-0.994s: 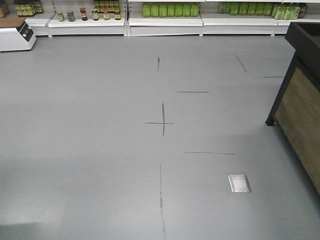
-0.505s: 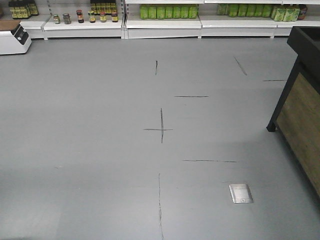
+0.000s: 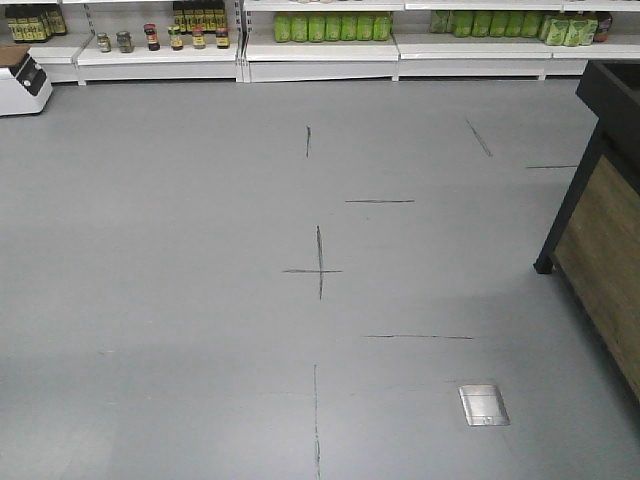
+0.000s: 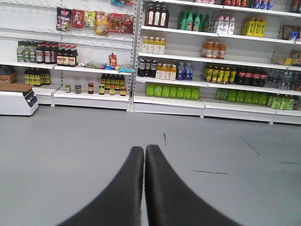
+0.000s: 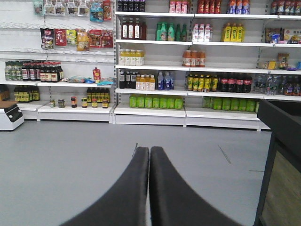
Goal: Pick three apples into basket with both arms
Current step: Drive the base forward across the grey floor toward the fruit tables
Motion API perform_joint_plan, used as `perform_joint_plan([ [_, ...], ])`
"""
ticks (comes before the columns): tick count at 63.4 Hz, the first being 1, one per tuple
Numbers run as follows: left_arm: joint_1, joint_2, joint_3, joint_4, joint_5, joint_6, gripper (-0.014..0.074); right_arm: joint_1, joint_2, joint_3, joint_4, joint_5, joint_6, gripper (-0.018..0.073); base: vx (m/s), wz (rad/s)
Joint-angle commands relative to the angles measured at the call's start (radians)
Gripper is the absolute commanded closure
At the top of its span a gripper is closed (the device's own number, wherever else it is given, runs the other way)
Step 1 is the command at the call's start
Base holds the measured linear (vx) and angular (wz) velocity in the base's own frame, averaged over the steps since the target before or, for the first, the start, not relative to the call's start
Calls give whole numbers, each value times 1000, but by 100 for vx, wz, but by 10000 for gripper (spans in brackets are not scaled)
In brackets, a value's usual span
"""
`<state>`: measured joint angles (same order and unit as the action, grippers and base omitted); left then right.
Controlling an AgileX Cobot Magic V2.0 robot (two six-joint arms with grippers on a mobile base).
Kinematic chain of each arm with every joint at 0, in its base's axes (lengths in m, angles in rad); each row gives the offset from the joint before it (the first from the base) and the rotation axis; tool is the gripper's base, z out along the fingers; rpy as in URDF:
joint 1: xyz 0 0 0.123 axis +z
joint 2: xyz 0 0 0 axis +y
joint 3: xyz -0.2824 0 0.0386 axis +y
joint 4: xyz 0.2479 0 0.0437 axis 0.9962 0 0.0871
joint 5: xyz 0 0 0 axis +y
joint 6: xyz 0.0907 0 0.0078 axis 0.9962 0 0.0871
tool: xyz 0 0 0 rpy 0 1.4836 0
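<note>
Smooth grey floor (image 3: 200, 320) was open; black-framed wood stand (image 3: 600, 230) bounded it at 3 o'clock, white shelving (image 3: 320, 50) at 12. Left gripper (image 4: 144, 153) and right gripper (image 5: 149, 154) were pinched closed, curved black fingers touching.

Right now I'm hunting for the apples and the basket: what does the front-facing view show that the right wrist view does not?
Only the front-facing view shows the black cross mark on the grey floor and the metal floor plate. Only the right wrist view shows the right gripper, fingers pressed together and empty, plus upper shelves of drinks and hanging snack packets. Both share the grey floor, the row of green bottles, the small jars, the white machine and the dark stand. Neither shows an apple or a basket.
</note>
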<state>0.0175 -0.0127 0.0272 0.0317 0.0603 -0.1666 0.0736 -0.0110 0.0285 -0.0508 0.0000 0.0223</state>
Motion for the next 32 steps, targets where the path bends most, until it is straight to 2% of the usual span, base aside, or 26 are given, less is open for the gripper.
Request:
perform_joint_plan([
  [1, 1, -1, 19, -6, -70, -2, 603, -4, 2, 14, -9, -72, -5, 568, 11, -2],
  [32, 1, -1, 19, -6, -70, -2, 603, -4, 2, 14, -9, -72, -5, 568, 8, -9],
])
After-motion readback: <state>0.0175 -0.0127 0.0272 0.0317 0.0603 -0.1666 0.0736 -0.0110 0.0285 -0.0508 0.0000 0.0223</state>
